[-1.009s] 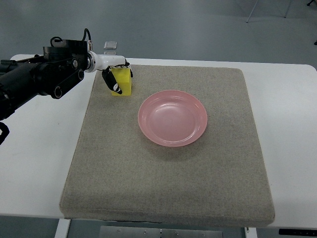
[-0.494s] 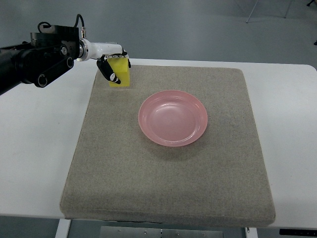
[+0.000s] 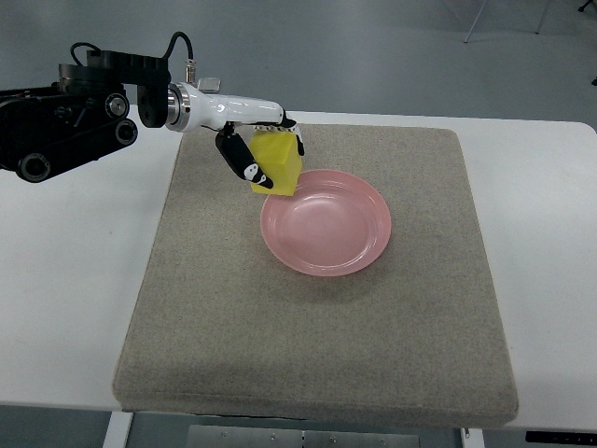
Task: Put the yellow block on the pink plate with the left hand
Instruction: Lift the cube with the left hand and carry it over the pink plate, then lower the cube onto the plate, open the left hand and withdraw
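My left hand (image 3: 266,149) reaches in from the upper left on a black arm and is shut on the yellow block (image 3: 277,165). The block hangs in the air over the far-left rim of the pink plate (image 3: 326,222), with black fingers (image 3: 244,168) wrapped along its left side. The plate lies in the middle of the grey mat (image 3: 317,280) and holds nothing. My right hand is out of view.
The mat covers most of the white table (image 3: 75,280). Grey floor lies beyond the table's far edge, with metal chair legs (image 3: 476,23) at the top right.
My left hand has lifted the yellow block off the mat's far-left corner and carried it right and toward me, up to the plate's rim.
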You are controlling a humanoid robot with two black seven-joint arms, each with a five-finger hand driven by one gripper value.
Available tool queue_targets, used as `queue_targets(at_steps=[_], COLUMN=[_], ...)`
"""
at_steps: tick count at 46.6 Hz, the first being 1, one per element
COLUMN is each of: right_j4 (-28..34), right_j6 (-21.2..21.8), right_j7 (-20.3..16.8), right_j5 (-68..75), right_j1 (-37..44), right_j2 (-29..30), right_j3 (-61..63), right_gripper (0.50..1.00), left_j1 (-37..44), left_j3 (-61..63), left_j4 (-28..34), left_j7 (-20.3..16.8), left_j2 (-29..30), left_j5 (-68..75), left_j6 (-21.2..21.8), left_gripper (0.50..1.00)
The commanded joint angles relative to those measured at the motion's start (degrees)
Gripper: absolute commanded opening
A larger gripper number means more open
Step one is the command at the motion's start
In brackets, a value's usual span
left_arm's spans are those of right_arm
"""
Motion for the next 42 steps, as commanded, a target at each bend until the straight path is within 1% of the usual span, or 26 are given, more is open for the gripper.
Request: queue_targets(at_steps=[1, 11, 20, 22, 26, 30, 33, 34, 40, 41, 42], right_j4=[0.0, 0.0, 0.0, 0.0, 0.0, 0.0, 0.0, 0.0, 0.0, 0.0, 0.0], right_j6=[0.0, 0.0, 0.0, 0.0, 0.0, 0.0, 0.0, 0.0, 0.0, 0.0, 0.0], right_j7=[0.0, 0.0, 0.0, 0.0, 0.0, 0.0, 0.0, 0.0, 0.0, 0.0, 0.0], right_j5=[0.0, 0.0, 0.0, 0.0, 0.0, 0.0, 0.0, 0.0, 0.0, 0.0, 0.0], right_j1=[0.0, 0.0, 0.0, 0.0, 0.0, 0.0, 0.0, 0.0, 0.0, 0.0, 0.0], right_j2=[0.0, 0.0, 0.0, 0.0, 0.0, 0.0, 0.0, 0.0, 0.0, 0.0, 0.0], right_j3=[0.0, 0.0, 0.0, 0.0, 0.0, 0.0, 0.0, 0.0, 0.0, 0.0, 0.0], right_gripper=[0.924, 0.924, 0.924, 0.924, 0.924, 0.924, 0.924, 0.924, 0.924, 0.924, 0.924], left_j1=[-0.1, 0.4, 1.2, 1.9, 3.5, 4.1, 4.4, 4.5, 5.2, 5.2, 5.3], left_j3=[0.0, 0.1, 0.5, 0.6, 0.8, 1.3, 1.4, 1.4, 1.5, 1.5, 1.5], left_j4=[-2.0, -2.5, 0.4, 1.5, 3.6, 4.7, 5.0, 5.1, 7.2, 7.2, 7.2], left_j7=[0.1, 0.1, 0.2, 0.2, 0.2, 0.2, 0.2, 0.2, 0.2, 0.2, 0.2], left_j2=[-0.2, -3.0, -6.4, -7.7, -10.1, -11.0, -11.5, -11.7, -13.0, -13.0, -13.0], left_j5=[0.3, 7.2, 7.9, 7.9, 7.9, 7.9, 7.9, 8.0, 8.1, 8.1, 8.1], left_j6=[0.0, 0.7, 1.2, 1.9, 4.8, 6.0, 6.1, 6.2, 6.4, 6.4, 6.4], left_gripper=[0.500, 0.500, 0.500, 0.500, 0.500, 0.525, 0.557, 0.576, 0.750, 0.769, 0.773])
